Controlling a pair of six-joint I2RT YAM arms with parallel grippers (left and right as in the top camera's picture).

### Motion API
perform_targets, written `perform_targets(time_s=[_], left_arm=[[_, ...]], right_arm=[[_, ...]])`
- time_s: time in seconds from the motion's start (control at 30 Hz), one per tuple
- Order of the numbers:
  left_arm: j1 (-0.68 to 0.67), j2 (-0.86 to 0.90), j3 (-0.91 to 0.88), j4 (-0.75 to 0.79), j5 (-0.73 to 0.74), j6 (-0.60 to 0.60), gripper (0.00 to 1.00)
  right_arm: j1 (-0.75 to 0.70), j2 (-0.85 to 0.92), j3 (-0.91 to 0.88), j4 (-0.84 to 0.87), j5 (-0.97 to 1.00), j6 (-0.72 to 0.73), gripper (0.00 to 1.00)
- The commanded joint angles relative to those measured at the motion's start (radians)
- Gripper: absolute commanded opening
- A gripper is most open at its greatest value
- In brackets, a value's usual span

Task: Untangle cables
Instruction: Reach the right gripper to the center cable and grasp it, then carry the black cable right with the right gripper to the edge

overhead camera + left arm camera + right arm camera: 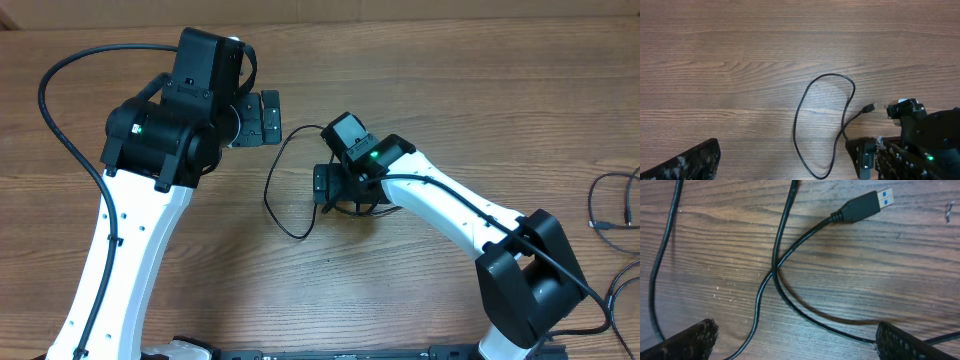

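One thin black cable (271,196) lies in a loose loop on the wooden table between the two arms. It crosses itself in the right wrist view (774,270), where its blue-tipped USB plug (863,205) lies flat. The loop (799,117) and plug (869,107) also show in the left wrist view. My right gripper (322,186) is open and low over the crossing, with strands running between its fingers (795,342). My left gripper (270,118) is open and empty (790,162), above the table to the upper left of the loop.
More thin black cables (612,212) lie apart at the table's right edge, with another strand (622,285) below them. The left arm's thick black cable (60,110) arcs over the table's left side. The right arm's body (930,145) fills the left wrist view's lower right.
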State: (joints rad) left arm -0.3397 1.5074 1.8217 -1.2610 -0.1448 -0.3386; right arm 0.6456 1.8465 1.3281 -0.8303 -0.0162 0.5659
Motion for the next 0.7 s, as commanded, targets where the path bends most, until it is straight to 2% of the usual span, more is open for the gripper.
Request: perform_targets(time_s=[0.0,0.43,0.67], left_arm=[[0.001,-0.002,0.011,0.002,0.007,-0.013,1.0],[0.001,-0.002,0.011,0.001,0.007,-0.013,1.0],[0.001,-0.002,0.011,0.002,0.007,-0.013,1.0]], right_arm=[[0.016,0.03,-0.009,0.015,0.05,0.01,1.0],[0.083,0.191,-0.01,0.065,0.054,0.044,1.0],[0.083,0.244,-0.01,0.054,0.155,0.043,1.0]])
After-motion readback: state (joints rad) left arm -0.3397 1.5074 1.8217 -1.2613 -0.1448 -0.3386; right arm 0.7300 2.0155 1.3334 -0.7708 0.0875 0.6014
